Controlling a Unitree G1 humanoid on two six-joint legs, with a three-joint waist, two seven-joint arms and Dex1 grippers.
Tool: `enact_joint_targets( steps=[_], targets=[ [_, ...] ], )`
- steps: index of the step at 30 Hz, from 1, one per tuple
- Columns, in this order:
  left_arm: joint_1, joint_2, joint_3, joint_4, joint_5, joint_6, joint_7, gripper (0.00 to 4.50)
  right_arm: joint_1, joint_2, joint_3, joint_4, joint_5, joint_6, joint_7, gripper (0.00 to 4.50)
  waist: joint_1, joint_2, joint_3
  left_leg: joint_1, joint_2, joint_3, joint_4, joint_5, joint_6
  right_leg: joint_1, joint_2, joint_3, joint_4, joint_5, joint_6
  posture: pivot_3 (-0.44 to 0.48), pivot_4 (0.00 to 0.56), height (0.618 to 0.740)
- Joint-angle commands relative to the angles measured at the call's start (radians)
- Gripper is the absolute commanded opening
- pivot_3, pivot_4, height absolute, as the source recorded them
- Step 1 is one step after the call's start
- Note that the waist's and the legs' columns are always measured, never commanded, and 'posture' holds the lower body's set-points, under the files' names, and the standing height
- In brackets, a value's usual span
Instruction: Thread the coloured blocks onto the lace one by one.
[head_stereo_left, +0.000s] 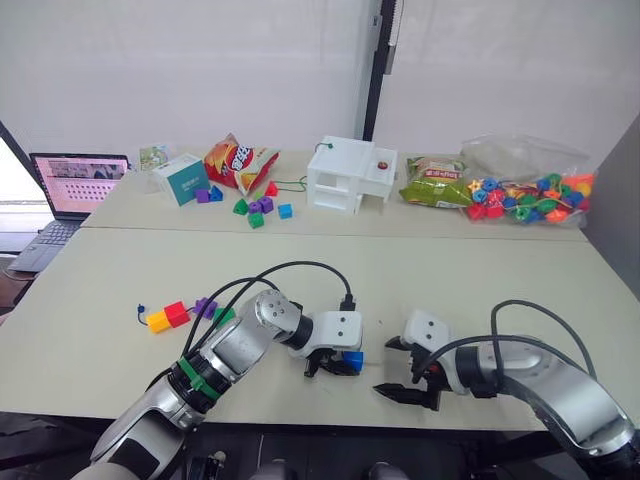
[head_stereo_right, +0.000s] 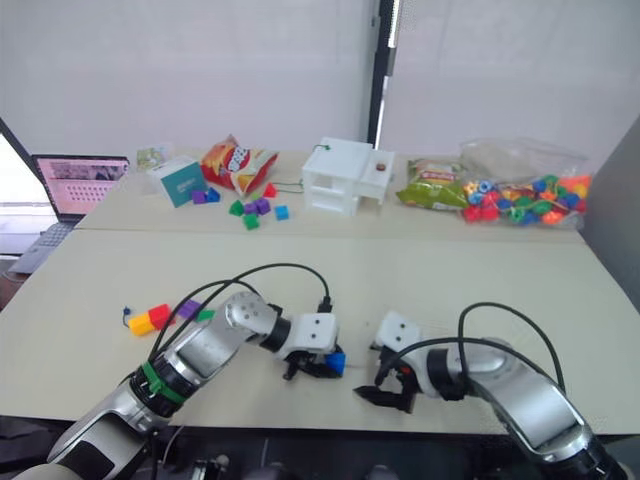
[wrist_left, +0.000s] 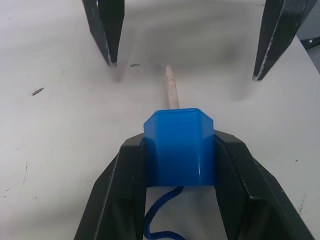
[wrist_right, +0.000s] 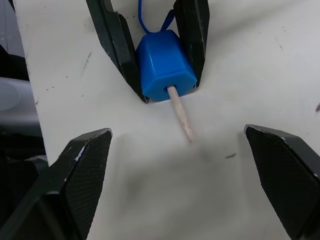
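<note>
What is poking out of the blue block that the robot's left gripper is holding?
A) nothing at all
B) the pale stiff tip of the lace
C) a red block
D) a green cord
B: the left gripper clamps the blue block, and the pale stiff tip of the lace sticks out of its hole toward the open right gripper.

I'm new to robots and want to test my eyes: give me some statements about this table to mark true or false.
1. The left pincer grips a blue block. True.
2. The lace's pale tip pokes out of that block. True.
3. The right pincer is shut on the tip. False: it is open, with the tip between its fingers.
4. The red block lies beside the white box. False: it sits near the yellow block, on the near table.
</note>
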Motion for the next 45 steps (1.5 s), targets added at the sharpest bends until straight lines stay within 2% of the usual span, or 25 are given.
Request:
enact_joint_targets(
  steps=[1, 11, 12, 23, 26, 32, 35, 40, 45],
  targets=[
    [-0.004, 0.003, -0.005, 0.006, 0.013, -0.003, -0.008, 1.32, -0.033, 0.016, 0.020, 0.034, -0.026, -0.044, 0.004, 3.64, 0.000, 0.000, 0.000, 0.000, 0.000, 0.000, 0.000, 0.000, 0.000, 0.000, 0.000, 0.000, 0.000, 0.000, 0.000, 0.000, 0.150, 0.740],
    [-0.001, 0.006, -0.003, 0.000, 0.013, 0.003, -0.013, 1.32, -0.034, 0.022, 0.056, 0.084, -0.066, -0.097, 0.021, 0.24, -0.001, 0.000, 0.000, 0.000, 0.000, 0.000, 0.000, 0.000, 0.000, 0.000, 0.000, 0.000, 0.000, 0.000, 0.000, 0.000, 0.150, 0.740],
    [-0.001, 0.005, -0.003, 0.001, 0.013, 0.004, -0.013, 1.32, -0.034, 0.022, 0.056, 0.084, -0.066, -0.100, 0.024, 0.02, 0.000, 0.000, 0.000, 0.000, 0.000, 0.000, 0.000, 0.000, 0.000, 0.000, 0.000, 0.000, 0.000, 0.000, 0.000, 0.000, 0.150, 0.740],
    [0.001, 0.038, 0.030, 0.003, 0.009, 0.013, -0.015, 1.32, 0.019, -0.039, -0.013, 0.074, -0.055, -0.177, 0.080, 0.00, 0.000, 0.000, 0.000, 0.000, 0.000, 0.000, 0.000, 0.000, 0.000, 0.000, 0.000, 0.000, 0.000, 0.000, 0.000, 0.000, 0.150, 0.740],
    [0.013, 0.092, 0.062, -0.004, -0.004, 0.005, -0.034, 1.32, 0.044, -0.060, -0.045, 0.090, -0.053, -0.216, 0.100, 0.00, -0.008, 0.000, 0.000, 0.001, 0.001, 0.000, 0.000, 0.000, 0.000, 0.000, 0.001, 0.000, 0.000, 0.000, 0.000, 0.000, 0.150, 0.740],
    [0.079, 0.367, 0.199, 0.069, -0.072, -0.103, -0.182, 1.32, 0.040, -0.070, -0.066, 0.120, -0.050, -0.268, 0.145, 0.00, -0.034, 0.000, 0.000, 0.003, 0.003, 0.000, -0.002, 0.000, 0.000, -0.001, 0.003, 0.001, 0.001, -0.001, -0.002, 0.000, 0.150, 0.740],
    [0.115, 0.478, 0.226, 0.164, -0.049, -0.227, -0.223, 1.32, 0.028, -0.070, -0.060, 0.140, -0.058, -0.286, 0.163, 0.00, -0.030, 0.000, 0.000, 0.004, 0.003, 0.001, -0.003, 0.000, 0.000, 0.000, 0.003, 0.001, 0.002, -0.001, -0.003, 0.000, 0.150, 0.740],
    [0.136, 0.577, 0.276, 0.343, -0.012, -0.397, -0.227, 1.32, 0.002, -0.070, -0.043, 0.173, -0.073, -0.313, 0.194, 0.00, -0.024, 0.000, 0.000, 0.005, 0.002, 0.001, -0.003, 0.000, 0.000, 0.001, 0.001, 0.000, 0.001, -0.001, -0.003, 0.000, 0.150, 0.740],
    [0.121, 0.583, 0.294, 0.396, 0.008, -0.454, -0.200, 1.32, -0.017, -0.058, -0.032, 0.196, -0.086, -0.322, 0.204, 0.00, -0.027, 0.001, 0.000, 0.005, 0.002, 0.001, -0.004, 0.000, 0.000, 0.000, 0.001, 0.001, 0.002, -0.001, -0.003, 0.000, 0.150, 0.740]
  ],
)
